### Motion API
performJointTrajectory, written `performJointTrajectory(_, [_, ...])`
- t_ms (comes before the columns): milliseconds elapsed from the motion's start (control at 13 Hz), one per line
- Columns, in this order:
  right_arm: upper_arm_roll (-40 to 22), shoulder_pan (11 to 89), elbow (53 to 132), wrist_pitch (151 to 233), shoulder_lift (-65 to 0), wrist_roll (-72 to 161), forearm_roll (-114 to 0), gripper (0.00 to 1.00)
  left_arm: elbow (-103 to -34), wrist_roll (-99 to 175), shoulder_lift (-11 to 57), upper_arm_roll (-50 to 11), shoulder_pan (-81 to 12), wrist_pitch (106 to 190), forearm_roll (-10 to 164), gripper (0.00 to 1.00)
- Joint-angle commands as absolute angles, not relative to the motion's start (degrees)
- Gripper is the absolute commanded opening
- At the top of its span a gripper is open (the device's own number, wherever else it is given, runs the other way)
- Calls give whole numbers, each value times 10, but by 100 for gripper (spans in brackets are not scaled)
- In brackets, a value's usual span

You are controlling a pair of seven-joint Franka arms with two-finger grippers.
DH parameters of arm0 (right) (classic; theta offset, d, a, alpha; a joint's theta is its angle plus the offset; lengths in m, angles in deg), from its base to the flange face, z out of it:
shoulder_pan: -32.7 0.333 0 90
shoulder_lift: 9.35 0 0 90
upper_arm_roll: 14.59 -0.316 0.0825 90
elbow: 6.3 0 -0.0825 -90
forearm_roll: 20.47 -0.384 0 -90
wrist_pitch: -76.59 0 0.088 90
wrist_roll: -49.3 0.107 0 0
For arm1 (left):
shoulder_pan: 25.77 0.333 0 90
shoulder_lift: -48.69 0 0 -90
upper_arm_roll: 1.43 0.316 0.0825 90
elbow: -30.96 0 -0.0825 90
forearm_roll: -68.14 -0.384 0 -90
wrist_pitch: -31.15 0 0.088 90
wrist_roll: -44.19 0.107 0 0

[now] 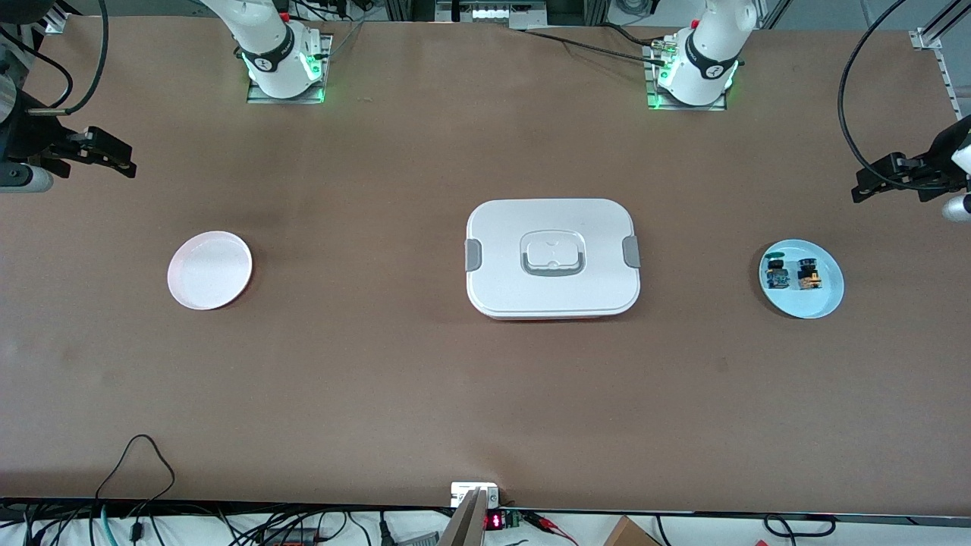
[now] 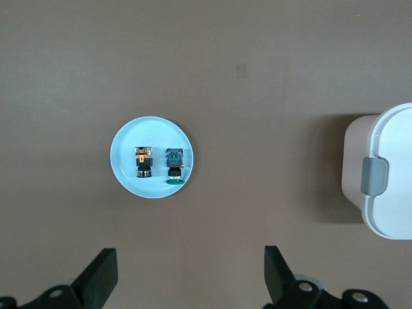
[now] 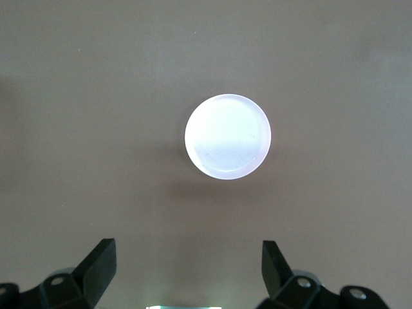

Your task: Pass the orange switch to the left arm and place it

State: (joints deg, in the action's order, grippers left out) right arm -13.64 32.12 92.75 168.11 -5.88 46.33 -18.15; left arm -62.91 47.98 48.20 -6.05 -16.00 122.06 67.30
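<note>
Lying on the light blue plate (image 1: 823,299) toward the left arm's end of the table, the orange switch (image 1: 809,276) sits just beside a green-and-blue switch (image 1: 775,274), the two close together but whether they touch cannot be told; the left wrist view shows both more plainly, the orange switch (image 2: 143,161) with its orange and black body and the green-topped one (image 2: 174,166) alongside it on the same plate (image 2: 125,145); that view also catches a corner of the white box (image 2: 393,174) with one grey side clip, whereas the front view shows the whole box (image 1: 552,258) in the middle of the table, lid on, with its recessed handle and both clips; the left gripper (image 2: 191,277) hangs above the bare table near the blue plate, its jaws spread wide and holding nothing; the right gripper (image 3: 188,270) hangs over the table at the right arm's end, jaws likewise wide apart and empty; a pale pink plate (image 1: 209,270) shows in the front view well apart from the box, and the right wrist view shows it (image 3: 228,136) as a bright disc with nothing on it.
</note>
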Motion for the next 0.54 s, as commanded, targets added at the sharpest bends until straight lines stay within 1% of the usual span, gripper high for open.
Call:
performJointTrajectory(0, [-137, 317, 940, 1688, -46, 456, -186, 100, -604, 481, 472, -62, -157, 1199, 685, 100])
performJointTrajectory(460, [-135, 317, 940, 1688, -47, 456, -185, 100, -598, 480, 466, -63, -159, 1197, 679, 100])
